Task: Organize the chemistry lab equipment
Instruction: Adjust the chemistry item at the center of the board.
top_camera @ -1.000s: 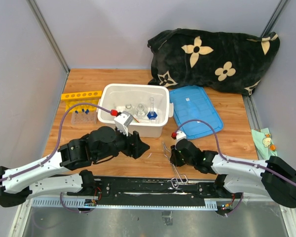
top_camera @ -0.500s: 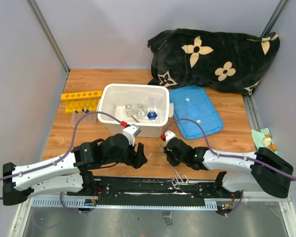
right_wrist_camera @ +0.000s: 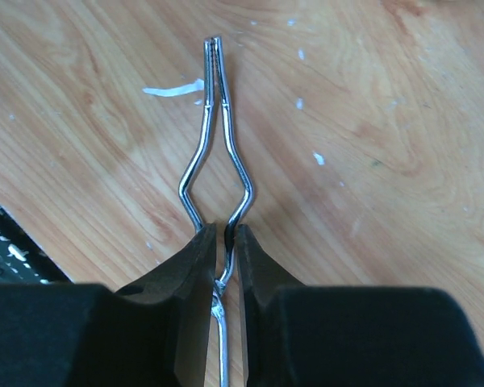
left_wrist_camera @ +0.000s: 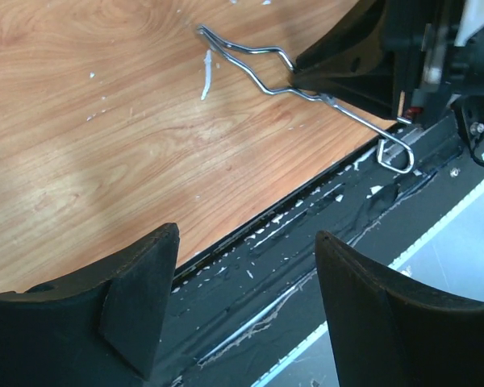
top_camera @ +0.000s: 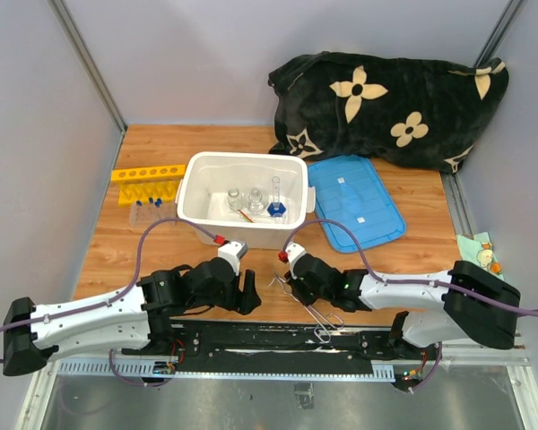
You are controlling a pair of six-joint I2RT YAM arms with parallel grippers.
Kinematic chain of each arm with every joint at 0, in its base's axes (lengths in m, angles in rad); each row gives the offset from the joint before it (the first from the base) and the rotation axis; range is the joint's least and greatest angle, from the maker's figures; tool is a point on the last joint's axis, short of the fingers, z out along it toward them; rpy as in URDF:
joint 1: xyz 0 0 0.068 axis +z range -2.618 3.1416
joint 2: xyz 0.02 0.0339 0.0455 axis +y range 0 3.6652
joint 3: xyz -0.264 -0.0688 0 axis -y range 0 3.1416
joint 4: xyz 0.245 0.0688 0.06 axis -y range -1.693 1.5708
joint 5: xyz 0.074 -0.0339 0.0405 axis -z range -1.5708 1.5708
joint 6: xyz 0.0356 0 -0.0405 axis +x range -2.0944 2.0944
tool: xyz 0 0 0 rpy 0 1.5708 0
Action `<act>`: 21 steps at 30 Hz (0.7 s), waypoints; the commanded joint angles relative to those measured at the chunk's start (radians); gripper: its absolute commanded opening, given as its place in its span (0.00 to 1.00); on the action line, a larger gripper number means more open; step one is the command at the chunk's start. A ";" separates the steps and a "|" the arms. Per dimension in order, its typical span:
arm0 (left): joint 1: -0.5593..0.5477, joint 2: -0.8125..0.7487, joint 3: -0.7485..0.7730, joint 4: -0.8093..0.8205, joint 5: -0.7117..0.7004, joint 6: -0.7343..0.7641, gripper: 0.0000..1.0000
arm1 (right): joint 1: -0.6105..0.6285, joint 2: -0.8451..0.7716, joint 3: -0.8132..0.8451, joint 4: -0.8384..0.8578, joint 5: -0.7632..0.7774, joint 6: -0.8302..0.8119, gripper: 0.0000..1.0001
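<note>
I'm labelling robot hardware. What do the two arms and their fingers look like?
The left arm and right arm have white links and black joints. A lilac cable loops to each wrist, ending in a red plug. The fingers are matte black wedges.

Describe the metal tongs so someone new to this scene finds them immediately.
Start at the white tub mid-table, then come to the table's near edge. There the right gripper pinches the metal tongs. Nothing else nearby is bare silvery wire, its looped handles reaching the black rail.
</note>
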 commanded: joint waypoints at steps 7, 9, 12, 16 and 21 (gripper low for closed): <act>-0.008 -0.040 -0.164 0.232 -0.151 -0.133 0.73 | 0.101 -0.018 0.049 -0.162 0.070 -0.014 0.42; -0.007 -0.028 -0.200 0.296 -0.181 -0.157 0.72 | 0.114 -0.073 0.048 -0.188 0.101 -0.004 0.44; -0.008 -0.009 -0.257 0.404 -0.217 -0.200 0.72 | 0.118 -0.172 0.041 -0.227 0.146 0.011 0.45; -0.008 0.003 -0.336 0.541 -0.242 -0.262 0.70 | 0.118 -0.281 0.055 -0.301 0.199 0.014 0.45; -0.009 0.053 -0.375 0.625 -0.259 -0.278 0.64 | 0.119 -0.370 0.069 -0.377 0.230 0.010 0.44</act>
